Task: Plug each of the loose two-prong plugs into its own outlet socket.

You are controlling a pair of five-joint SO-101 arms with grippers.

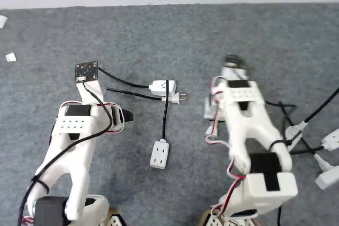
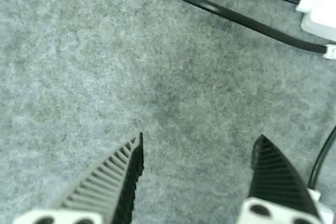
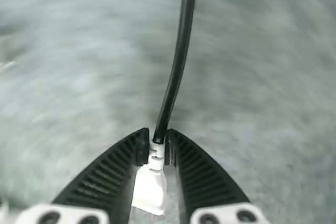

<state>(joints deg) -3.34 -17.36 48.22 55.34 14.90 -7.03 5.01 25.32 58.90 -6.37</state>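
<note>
My left gripper [image 2: 199, 142] is open over bare carpet, with nothing between its ribbed fingers [image 2: 118, 182]. Beyond it run two black cables [image 2: 236, 17] to a white socket piece and a white plug. From above, my left gripper [image 1: 121, 117] sits left of a white two-prong plug [image 1: 177, 98] and a white socket piece [image 1: 160, 86]. A white outlet block [image 1: 159, 154] lies nearer, on a black cord. My right gripper [image 3: 156, 135] is shut on a white plug [image 3: 151, 182], whose black cable [image 3: 178, 51] runs away from the fingers. In the high view my right gripper [image 1: 233, 62] is held further out than the left.
Several white plugs and sockets on black cords [image 1: 328, 140] lie at the right edge beside the right arm. A small circuit board [image 1: 86, 71] sits on the left arm. Scraps of white [image 1: 10, 56] lie far left. Grey carpet [image 1: 169, 35] covers the table.
</note>
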